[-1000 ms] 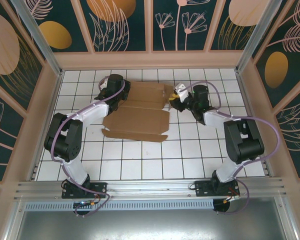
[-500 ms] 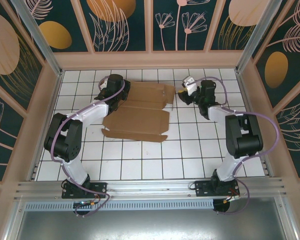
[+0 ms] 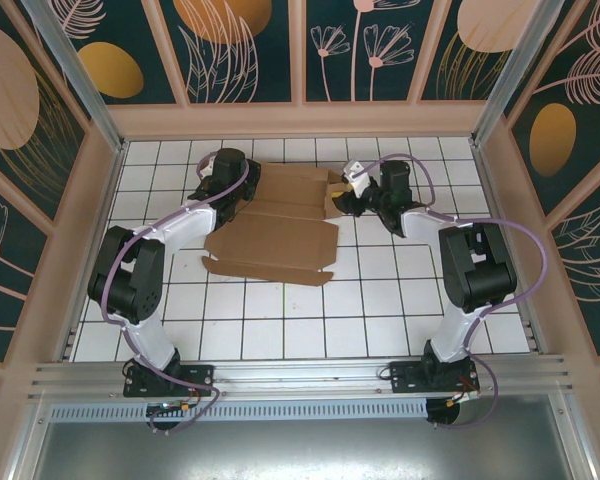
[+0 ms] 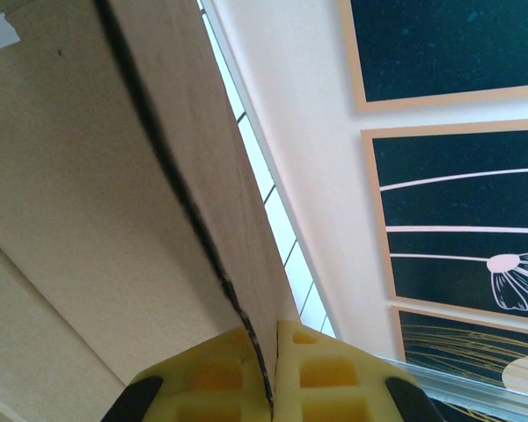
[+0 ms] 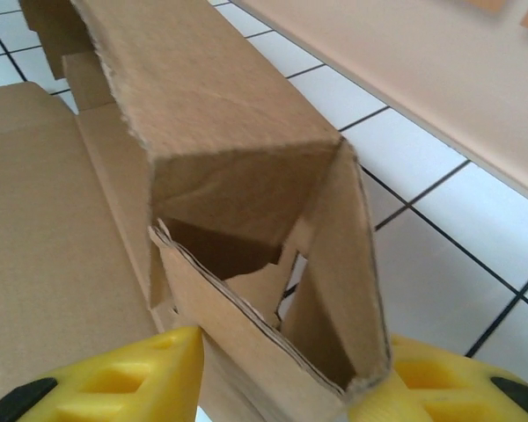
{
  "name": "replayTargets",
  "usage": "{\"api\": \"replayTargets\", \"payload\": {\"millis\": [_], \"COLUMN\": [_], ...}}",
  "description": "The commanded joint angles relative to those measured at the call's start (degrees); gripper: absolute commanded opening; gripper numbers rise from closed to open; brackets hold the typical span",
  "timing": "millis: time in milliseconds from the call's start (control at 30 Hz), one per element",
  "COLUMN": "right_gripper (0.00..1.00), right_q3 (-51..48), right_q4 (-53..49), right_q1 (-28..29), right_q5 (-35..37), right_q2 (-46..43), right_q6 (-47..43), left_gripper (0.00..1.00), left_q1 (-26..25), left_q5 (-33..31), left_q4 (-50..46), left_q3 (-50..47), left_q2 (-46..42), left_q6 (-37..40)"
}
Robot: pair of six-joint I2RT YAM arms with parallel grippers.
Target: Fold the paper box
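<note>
On far tiles [image 3: 310,150] | L pincer [image 4: 270,374] pinches paper box [image 3: 280,225] edge | R pincer [image 5: 286,369] spread round flap [image 5: 238,123]

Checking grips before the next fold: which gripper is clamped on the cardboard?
The left gripper, pinched shut on the paper box edge; the right gripper has jaws apart.

The top camera looks down from behind onto the tiled table [image 3: 380,300]. Both wrist cameras sit close against the paper box [image 3: 280,235], shared by all.
</note>
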Motion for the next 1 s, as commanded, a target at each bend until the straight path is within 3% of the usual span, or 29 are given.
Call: {"api": "replayTargets", "payload": {"millis": [0,333,667,967], "right_gripper": [0.44,0.42,0.48,0.46], "right_q3": [0.8,-2.0,-0.3,3.9], "right_q4": [-0.4,1.8,5.8,6.6], "right_q1": [1.3,4.8,10.2,10.5], "right_q5": [-1.2,2.3,30.6,37.0], "right_q2": [0.0,-1.4,3.8,6.8], "right_q6": [-1.2,0.1,1.6,4.2], "left_gripper": [0.00,0.00,0.00,0.00], "left_q1": [0.0,0.0,-0.1,-0.1], "left_q5": [1.4,2.1,2.5,2.8], "left_q4": [-4.6,-3.9,-3.3,-3.8], "left_q3": [-1.8,-2.1,-3.1,-4.0], "left_q2": [0.0,0.1,-0.8,-1.4], "left_q6": [2.1,1.7,1.1,0.1]}}
